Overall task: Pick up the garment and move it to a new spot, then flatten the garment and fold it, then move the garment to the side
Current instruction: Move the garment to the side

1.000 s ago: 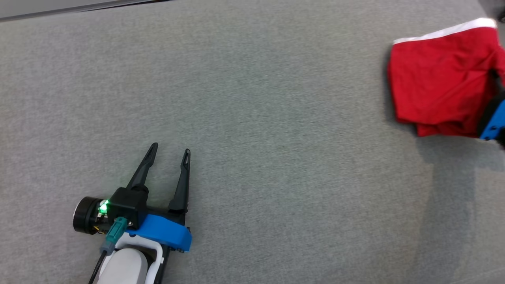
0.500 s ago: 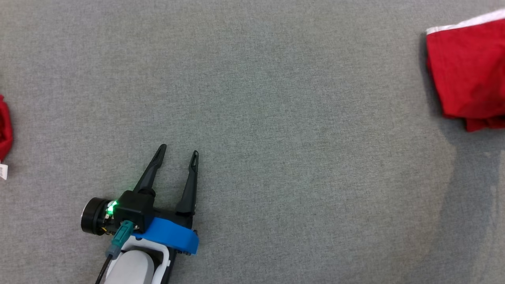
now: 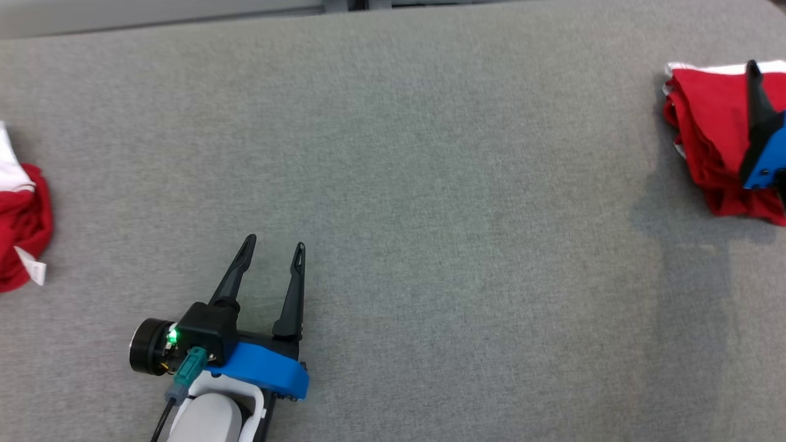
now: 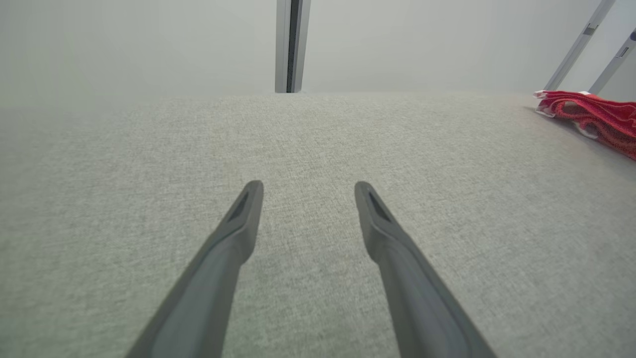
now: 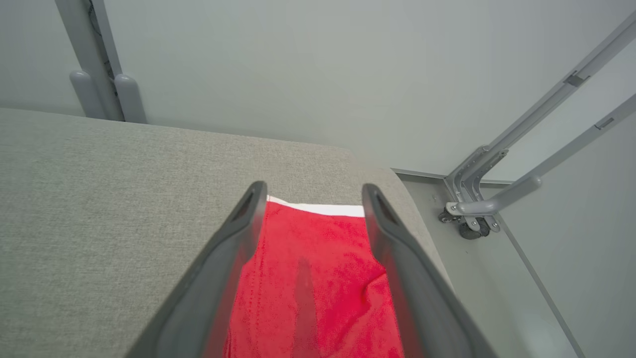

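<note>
lift right pincer (image 5: 310,191), released above folded garment (image 5: 308,278), straight up without snagging it; park left pincer (image 3: 274,244), likewise released, aside.

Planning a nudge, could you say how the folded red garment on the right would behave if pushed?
The folded red cloth garment shows loose stacked layers, so it would probably bunch, not slide. Thin fabric suggests lightness.

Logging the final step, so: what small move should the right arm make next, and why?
Probably lift the right gripper straight up and away. Its jaws stand open over the folded red garment, lying at the right side of the grey surface; nothing is held, and a sideways sweep might rumple the fold.
</note>
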